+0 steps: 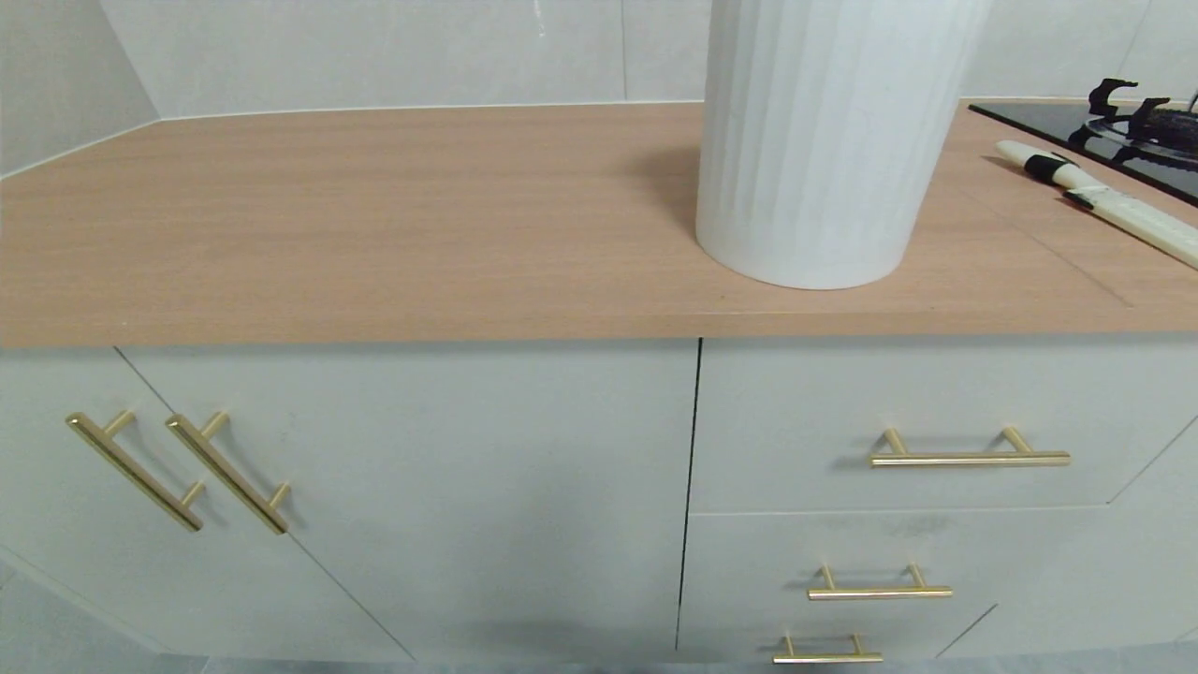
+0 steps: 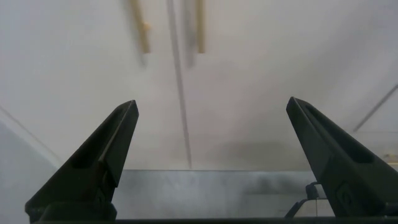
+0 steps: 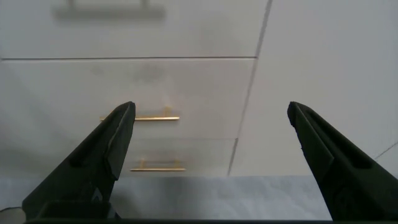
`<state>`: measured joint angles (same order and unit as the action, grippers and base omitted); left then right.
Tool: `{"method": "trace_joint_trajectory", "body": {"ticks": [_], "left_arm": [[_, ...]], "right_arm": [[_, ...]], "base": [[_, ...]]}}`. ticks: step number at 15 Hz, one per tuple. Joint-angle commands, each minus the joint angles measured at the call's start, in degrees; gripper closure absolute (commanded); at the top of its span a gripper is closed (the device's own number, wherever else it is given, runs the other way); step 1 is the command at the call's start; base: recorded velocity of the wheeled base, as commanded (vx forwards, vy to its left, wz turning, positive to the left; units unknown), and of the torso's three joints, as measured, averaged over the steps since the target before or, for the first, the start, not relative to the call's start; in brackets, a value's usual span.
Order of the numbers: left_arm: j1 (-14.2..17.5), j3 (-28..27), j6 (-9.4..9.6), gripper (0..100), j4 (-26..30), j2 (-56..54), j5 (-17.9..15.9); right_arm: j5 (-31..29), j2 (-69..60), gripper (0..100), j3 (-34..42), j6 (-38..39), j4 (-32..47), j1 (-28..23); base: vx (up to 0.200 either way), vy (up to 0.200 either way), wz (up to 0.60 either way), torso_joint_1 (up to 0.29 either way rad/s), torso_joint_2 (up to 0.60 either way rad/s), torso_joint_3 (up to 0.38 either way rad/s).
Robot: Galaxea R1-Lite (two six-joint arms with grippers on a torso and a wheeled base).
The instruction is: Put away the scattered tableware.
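Status: left gripper (image 2: 211, 104) spread, empty, door handles (image 2: 143, 28) ahead | right gripper (image 3: 209, 107) spread, empty, drawer handles (image 3: 155, 117) ahead | knife (image 1: 1104, 201) on counter (image 1: 374, 215)

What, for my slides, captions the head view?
White ribbed container and a knife on a wooden counter above drawers.

One white holder (image 1: 824, 140), one knife (image 1: 1104, 201), one hob (image 1: 1137, 140), five gold handles (image 1: 969, 458).

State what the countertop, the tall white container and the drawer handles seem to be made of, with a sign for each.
Countertop: wood or wood-look laminate, matt; grain lines run along it.
Tall white container: plastic or ceramic, unclear which; smooth ribbed wall, soft sheen.
Drawer handles: metal, gold-coloured; bright highlights.
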<state>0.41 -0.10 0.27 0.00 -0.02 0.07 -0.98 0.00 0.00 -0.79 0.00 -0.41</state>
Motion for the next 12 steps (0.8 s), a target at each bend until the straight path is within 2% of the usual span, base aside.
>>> {"method": "trace_joint_trajectory", "body": {"ticks": [1,2,12], "left_arm": [[0.0,0.0,0.00,0,0.0,0.0,0.0],[0.0,0.0,-0.09,0,0.0,0.0,0.0],[0.0,0.0,-0.09,0,0.0,0.0,0.0]], "right_arm": [[0.0,0.1,0,0.0,0.0,0.0,0.0],[0.0,0.1,0,0.0,0.0,0.0,0.0],[0.0,0.1,0,0.0,-0.1,0.0,0.0]], "base": [[0.000,-0.200,0.00,-0.002,0.01,0.007],[0.000,-0.200,0.00,0.002,0.00,0.002],[0.000,0.000,0.00,0.000,0.00,0.000]]}}
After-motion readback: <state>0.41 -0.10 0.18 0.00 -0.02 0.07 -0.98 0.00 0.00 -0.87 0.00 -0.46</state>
